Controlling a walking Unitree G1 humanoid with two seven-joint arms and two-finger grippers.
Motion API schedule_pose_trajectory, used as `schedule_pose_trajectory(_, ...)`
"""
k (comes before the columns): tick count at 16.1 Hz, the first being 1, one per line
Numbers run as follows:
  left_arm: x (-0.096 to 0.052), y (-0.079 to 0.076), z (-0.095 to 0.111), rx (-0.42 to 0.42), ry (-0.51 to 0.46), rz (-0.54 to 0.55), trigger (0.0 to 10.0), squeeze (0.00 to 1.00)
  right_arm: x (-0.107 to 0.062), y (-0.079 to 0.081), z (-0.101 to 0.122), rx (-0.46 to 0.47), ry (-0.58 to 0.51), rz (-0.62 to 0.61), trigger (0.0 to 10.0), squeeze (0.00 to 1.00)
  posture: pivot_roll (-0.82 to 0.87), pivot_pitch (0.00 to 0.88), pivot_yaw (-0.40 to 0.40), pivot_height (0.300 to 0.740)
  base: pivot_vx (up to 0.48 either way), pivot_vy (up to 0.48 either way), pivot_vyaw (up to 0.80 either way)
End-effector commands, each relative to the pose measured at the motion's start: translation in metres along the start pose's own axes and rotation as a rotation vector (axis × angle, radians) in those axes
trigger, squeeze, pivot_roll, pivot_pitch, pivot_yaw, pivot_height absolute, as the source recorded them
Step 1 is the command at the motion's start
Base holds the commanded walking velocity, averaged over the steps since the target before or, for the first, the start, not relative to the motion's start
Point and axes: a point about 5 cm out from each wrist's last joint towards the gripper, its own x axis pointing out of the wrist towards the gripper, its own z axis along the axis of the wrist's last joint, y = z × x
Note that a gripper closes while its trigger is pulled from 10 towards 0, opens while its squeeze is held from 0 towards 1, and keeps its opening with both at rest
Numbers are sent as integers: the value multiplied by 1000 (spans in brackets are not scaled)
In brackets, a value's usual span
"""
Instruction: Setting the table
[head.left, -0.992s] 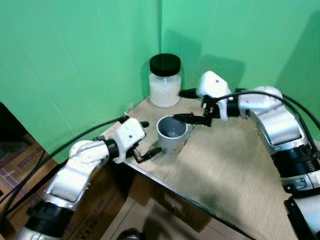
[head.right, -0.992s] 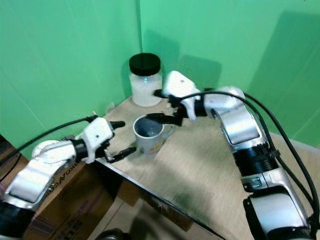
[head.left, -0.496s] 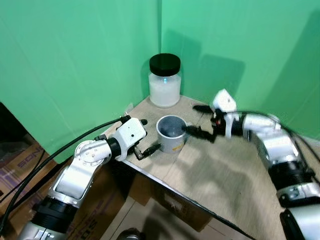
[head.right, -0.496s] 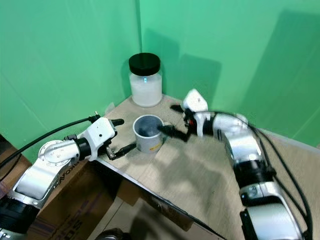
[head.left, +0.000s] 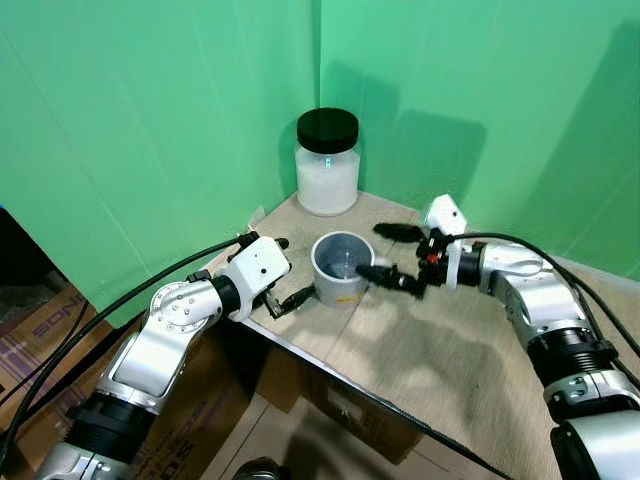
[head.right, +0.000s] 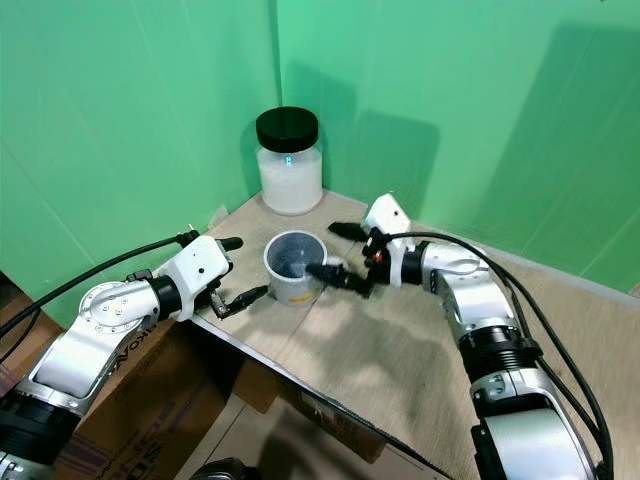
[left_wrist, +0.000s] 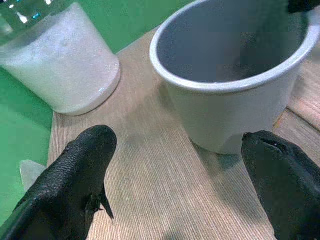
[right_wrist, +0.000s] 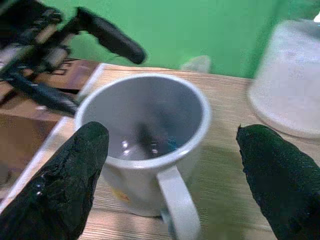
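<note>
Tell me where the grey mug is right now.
In the left eye view the grey mug stands near the table's left edge, in front of the black-lidded jar, between the open left hand and open right hand.

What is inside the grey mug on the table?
The grey mug looks empty: the right wrist view shows a shiny bare bottom with dark reflections. The near inner wall is hidden by its rim.

wooden table (head.left: 470, 370): grey mug (head.left: 339, 267) near corner edge, black-lidded white jar (head.left: 327, 162) behind.
</note>
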Motion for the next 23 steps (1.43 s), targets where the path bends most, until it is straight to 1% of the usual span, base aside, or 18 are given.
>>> schedule_pose_trajectory(1, 0, 7, 2, 16, 1, 28, 10000, 0, 2, 4, -9, 33, 24, 27, 10000, 0, 83, 0, 31, 740, 0, 0, 0)
schedule_pose_trajectory(4, 0, 11, 2, 23, 1, 48, 10000, 0, -1, 1, -2, 43, 2, 33, 10000, 0, 80, 0, 36, 740, 0, 0, 0)
schedule_pose_trajectory(6, 1, 14, 3, 28, -2, 62, 10000, 0, -3, -3, 3, 42, -18, 12, 10000, 0, 80, 0, 36, 740, 0, 0, 0)
schedule_pose_trajectory(8, -1, 20, 1, 38, 6, 92, 10000, 0, -9, -9, 21, 37, -108, -28, 10000, 0, 85, 0, 33, 740, 0, 0, 0)
schedule_pose_trajectory(9, -2, 22, 1, 39, 11, 103, 10000, 0, -14, -10, 29, 27, -153, -37, 10000, 0, 88, 0, 30, 740, 0, 0, 0)
schedule_pose_trajectory(11, -4, 24, 0, 41, 15, 107, 10000, 0, -21, -9, 34, 8, -171, -44, 10000, 0, 89, 0, 29, 740, 0, 0, 0)
schedule_pose_trajectory(12, -7, 24, 0, 42, 13, 106, 10000, 0, -30, -6, 32, -19, -153, -52, 10000, 0, 91, 0, 25, 740, 0, 0, 0)
schedule_pose_trajectory(14, -11, 22, 6, 21, -38, 68, 10000, 0, -42, 0, 13, -52, -60, -73, 10000, 0, 81, 0, 31, 740, 0, 0, 0)
schedule_pose_trajectory(23, -11, 22, 6, 21, -38, 68, 10000, 0, -42, 0, 13, -52, -60, -73, 10000, 0, 81, 0, 31, 740, 0, 0, 0)
